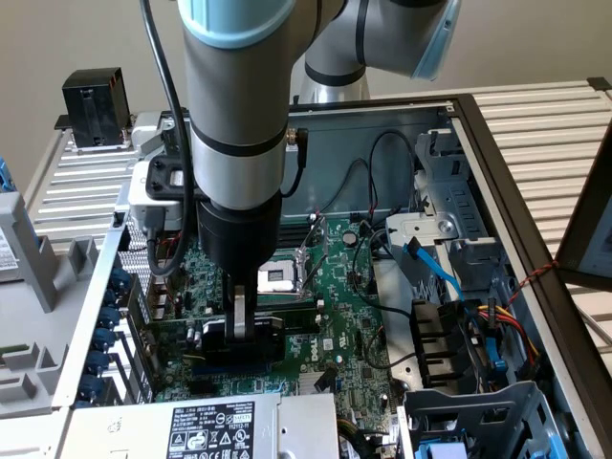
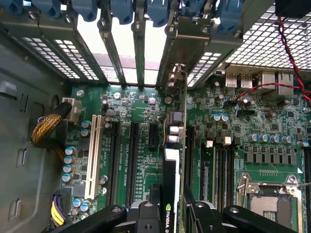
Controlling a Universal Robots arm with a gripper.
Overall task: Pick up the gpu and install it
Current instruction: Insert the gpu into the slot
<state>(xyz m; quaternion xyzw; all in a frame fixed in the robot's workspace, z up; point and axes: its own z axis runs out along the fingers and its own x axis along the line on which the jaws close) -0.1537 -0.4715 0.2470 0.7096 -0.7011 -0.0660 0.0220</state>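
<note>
- Pincer [image 1: 241, 320] is pinching the gpu [image 1: 251, 335], gripped from above, low inside the open pc case [image 1: 478, 172] over the motherboard [image 1: 330, 287].
- Wrist view: gpu [image 2: 171, 189] seen edge-on, standing upright betw. the pincer's fingers [image 2: 148, 213], lined up along the expansion slots [image 2: 132, 155]; its silver bracket [image 2: 182, 92] reaches toward the rear slot openings w/ blue clips [image 2: 124, 9]. Can't tell if the card edge is fully seated in a slot.
- Handling (my judgement): light, stiff card; pcb and contact edge fragile, so don't bend or twist it. Fan shroud is smooth plastic and may slip under side load. Best hold is across the shroud/board body near the middle, as it is now, away from connector edge and fan.
- Risk: a tilted card could catch on the slot or bracket frame (needs a straight push).
- Writing: white lettering w/ a green logo on the shroud's black edge [image 2: 167, 213], reads approx. "nvidia", cut off. Black label [image 1: 210, 426] on the power supply [image 1: 182, 430] has small print, illegible.
- Bare cpu socket [image 1: 277, 277] sits just beyond the pincer.
</note>
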